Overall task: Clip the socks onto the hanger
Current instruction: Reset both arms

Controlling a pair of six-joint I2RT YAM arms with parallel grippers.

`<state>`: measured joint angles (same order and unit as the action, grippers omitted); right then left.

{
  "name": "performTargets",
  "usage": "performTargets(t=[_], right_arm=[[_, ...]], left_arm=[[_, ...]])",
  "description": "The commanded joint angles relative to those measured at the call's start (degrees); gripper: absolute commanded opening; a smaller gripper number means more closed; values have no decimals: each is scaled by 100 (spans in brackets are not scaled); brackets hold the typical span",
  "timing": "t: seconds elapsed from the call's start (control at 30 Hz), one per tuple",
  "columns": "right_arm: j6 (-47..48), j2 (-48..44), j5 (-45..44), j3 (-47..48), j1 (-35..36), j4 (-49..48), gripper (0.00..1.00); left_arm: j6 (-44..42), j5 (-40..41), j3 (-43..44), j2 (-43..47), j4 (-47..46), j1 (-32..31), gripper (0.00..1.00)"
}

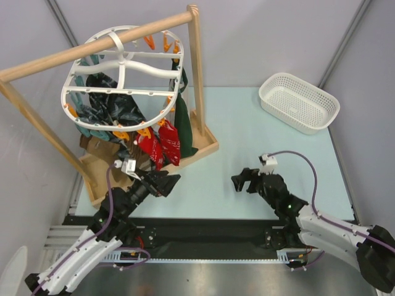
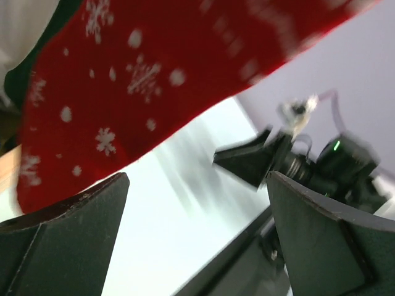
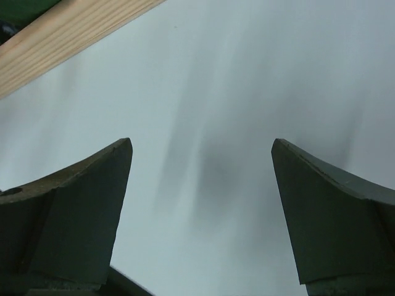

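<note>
The left gripper (image 2: 197,179) fills the bottom of its wrist view with two dark fingers spread wide and nothing between them. Just beyond them hangs a red fabric sock with white snowflakes (image 2: 142,80), blurred at its upper edge. From above, this gripper (image 1: 166,182) is raised beside the wooden pole rack (image 1: 92,52), just under the red socks (image 1: 162,143).

The large white plastic oval lattice hanger (image 1: 126,57) hangs from the rack's top pole at the left of the pale blue-green table (image 1: 247,135). Orange and teal clips line its rim. Dark teal patterned socks (image 1: 114,108) hang bunched beneath it, with the red ones and a dark green one (image 1: 184,126) on its right side. They overlap, so which clip grips which sock cannot be made out.

The right gripper (image 1: 244,180) is over bare table, well apart from the hanger. In its wrist view it (image 3: 202,143) stands wide open and holds nothing, with the smeared table and the rack's wooden base edge (image 3: 62,31) beyond.

A white plastic mesh basket (image 1: 299,102) sits at the far right. Grey-lilac panels wall the table in.
</note>
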<state>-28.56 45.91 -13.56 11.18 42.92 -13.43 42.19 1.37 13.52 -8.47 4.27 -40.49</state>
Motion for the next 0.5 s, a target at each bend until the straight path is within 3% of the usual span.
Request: performTargets(t=[0.0,0.1,0.23,0.47], right_arm=[[-501,-372,-481,-913,-20,-2424,100],[-958,-627,-516,-1887,-29,-3839,100],[-1311,-1031,-823,-1883,41,-3080,100],[-1749,-724,-1148,-1900,191,-3236,100]], left_arm=[[437,250,-934,494,-1602,-11,100],[868,215,-1656,837,-1938,-3,100],[1290,268,-2238,1469,-1966,-3,100],[1458,162,-2336,1410,-1552,-3,100]])
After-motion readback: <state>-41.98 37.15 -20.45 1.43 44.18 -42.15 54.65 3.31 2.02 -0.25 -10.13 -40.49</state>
